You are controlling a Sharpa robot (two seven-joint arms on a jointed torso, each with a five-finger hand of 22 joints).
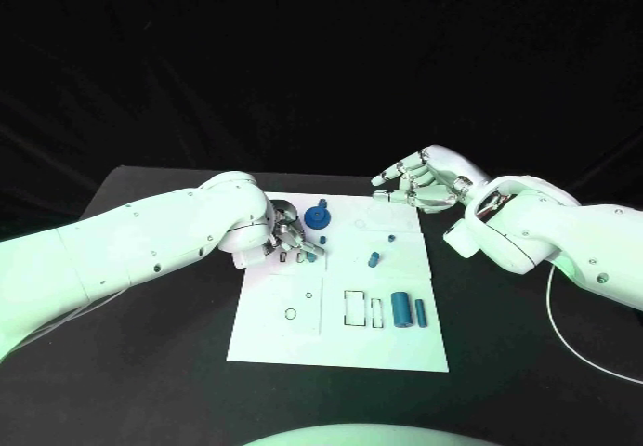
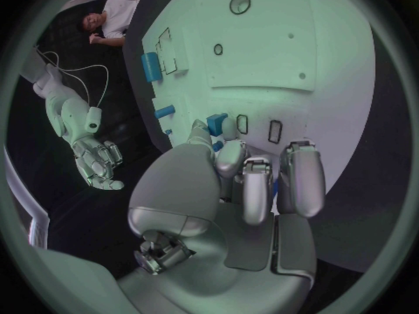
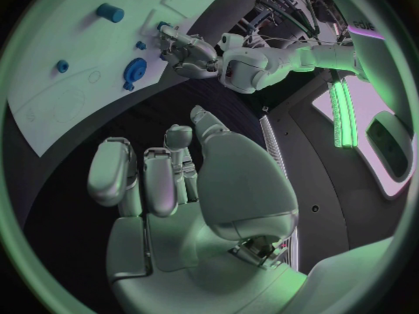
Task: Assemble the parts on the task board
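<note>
The white task board (image 1: 335, 316) lies in the middle of the black table. My left hand (image 1: 285, 236) hovers over its far left part, fingers curled down. Thumb and fingers pinch a small blue part (image 2: 216, 122) above the board; the right wrist view shows it as a blue tip (image 3: 163, 26) by that hand (image 3: 188, 49). A round blue gear-like part (image 1: 318, 216) sits just beyond the left hand. My right hand (image 1: 415, 181) hovers over the board's far right corner, fingers loosely bent and apart, holding nothing (image 3: 174, 188).
Two blue cylinders, a thick cylinder (image 1: 400, 309) and a thin cylinder (image 1: 419, 312), lie at the board's near right beside rectangular slots (image 1: 355, 307). Small blue pegs (image 1: 373, 257) stand mid-board. Black table (image 1: 509, 372) surrounds the board.
</note>
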